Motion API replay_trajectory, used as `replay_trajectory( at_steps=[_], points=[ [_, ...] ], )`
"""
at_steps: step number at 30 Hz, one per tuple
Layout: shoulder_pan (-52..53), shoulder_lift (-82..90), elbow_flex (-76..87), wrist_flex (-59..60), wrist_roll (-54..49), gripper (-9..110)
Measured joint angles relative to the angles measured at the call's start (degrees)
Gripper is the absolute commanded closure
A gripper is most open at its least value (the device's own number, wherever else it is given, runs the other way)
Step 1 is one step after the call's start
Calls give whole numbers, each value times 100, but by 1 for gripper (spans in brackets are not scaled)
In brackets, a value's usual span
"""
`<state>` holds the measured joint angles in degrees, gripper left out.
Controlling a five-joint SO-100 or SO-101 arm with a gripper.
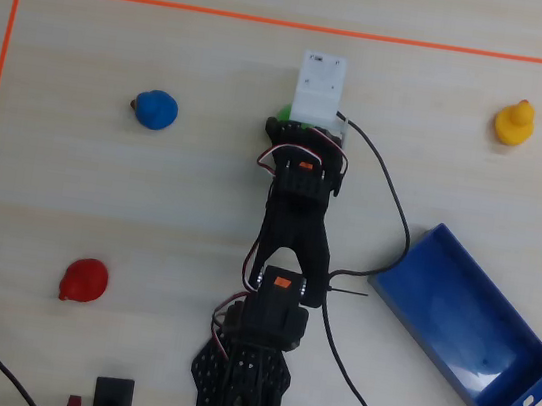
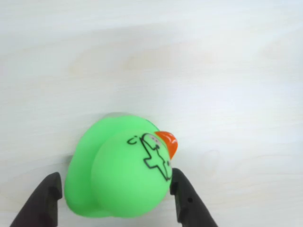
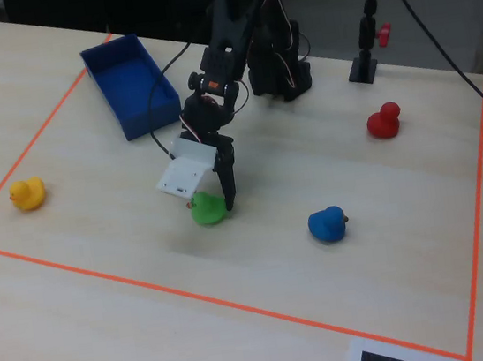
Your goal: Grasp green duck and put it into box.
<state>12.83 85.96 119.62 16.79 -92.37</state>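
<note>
A black robot arm reaches across a pale wooden table (image 3: 111,340) marked with an orange tape rectangle (image 3: 149,286). Its two-finger gripper (image 2: 113,194) is lowered over a small, bright green rubber duck with an orange beak (image 2: 120,170). In the wrist view the two dark fingers (image 2: 187,198) stand apart on either side of the duck's body, the right one touching or nearly touching it, the left one with a sliver of table showing between. The jaws are spread, not yet clamped. In the fixed view the green duck (image 3: 208,210) sits on the table near the middle of the taped area, directly under the gripper (image 3: 222,203).

The long, dark blue, low-walled box (image 3: 129,84) lies well apart, toward the far left in the fixed view, and looks empty.

Risks, as a judgement: the duck is rounded and smooth, so closing off-centre could squeeze it sideways out of the fingers or tip it over. A grip only on the bulging body may slip during the lift or the swing to the box.

Counts: one green duck, one blue duck (image 3: 327,224), one red duck (image 3: 383,122), one yellow duck (image 3: 27,193), four in all; one box; one arm.
</note>
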Motion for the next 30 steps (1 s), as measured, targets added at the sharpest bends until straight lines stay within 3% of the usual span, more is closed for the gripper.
replay_trajectory(
  at_steps=[22,24,27,30],
  points=[
    [-9,-817,-571,-387,97,73],
    [-9,-905,-677,-404,97,78],
    [18,-940,-738,-404,18,98],
    [53,-940,-738,-431,-35,101]
  ],
)
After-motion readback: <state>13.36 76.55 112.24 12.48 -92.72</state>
